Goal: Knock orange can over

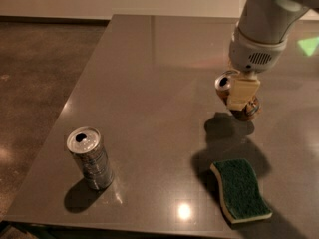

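The orange can (227,85) is at the right middle of the grey table (149,83). It leans over with its silver top pointing to the upper left, and its orange-tan body is mostly hidden behind my gripper. My gripper (242,94) hangs from the white arm (261,26) and its cream fingers (242,92) press against the can's side. A silver-grey can (90,158) stands upright at the front left, far from the gripper.
A green sponge with a cream underside (240,189) lies at the front right, just below the gripper's shadow. The table's front edge and left edge drop to a brown floor (35,83). A green light patch (309,45) shows at the far right.
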Available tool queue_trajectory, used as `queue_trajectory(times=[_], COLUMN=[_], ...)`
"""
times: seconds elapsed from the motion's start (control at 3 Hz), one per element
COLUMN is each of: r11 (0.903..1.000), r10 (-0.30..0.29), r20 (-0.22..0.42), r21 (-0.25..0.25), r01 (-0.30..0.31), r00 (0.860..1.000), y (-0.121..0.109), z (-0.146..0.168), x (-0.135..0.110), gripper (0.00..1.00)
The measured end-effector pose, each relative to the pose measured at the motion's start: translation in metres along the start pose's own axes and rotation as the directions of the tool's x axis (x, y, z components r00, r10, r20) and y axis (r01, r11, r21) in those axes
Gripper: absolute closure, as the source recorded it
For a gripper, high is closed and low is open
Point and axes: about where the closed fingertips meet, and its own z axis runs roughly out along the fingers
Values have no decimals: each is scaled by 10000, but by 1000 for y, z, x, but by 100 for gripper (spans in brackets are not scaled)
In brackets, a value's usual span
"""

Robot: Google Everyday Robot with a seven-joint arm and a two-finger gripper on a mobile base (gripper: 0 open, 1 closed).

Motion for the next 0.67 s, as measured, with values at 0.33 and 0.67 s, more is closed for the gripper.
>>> queue_trajectory(times=[0.33, 0.67], r11=[9988, 9966], r10=[-468, -786], r20=[-651, -901], r21=[-147, -318], r01=[459, 760], r00=[9968, 9928], y=[1, 3], z=[13, 22], x=[-4, -10], gripper=[62, 39])
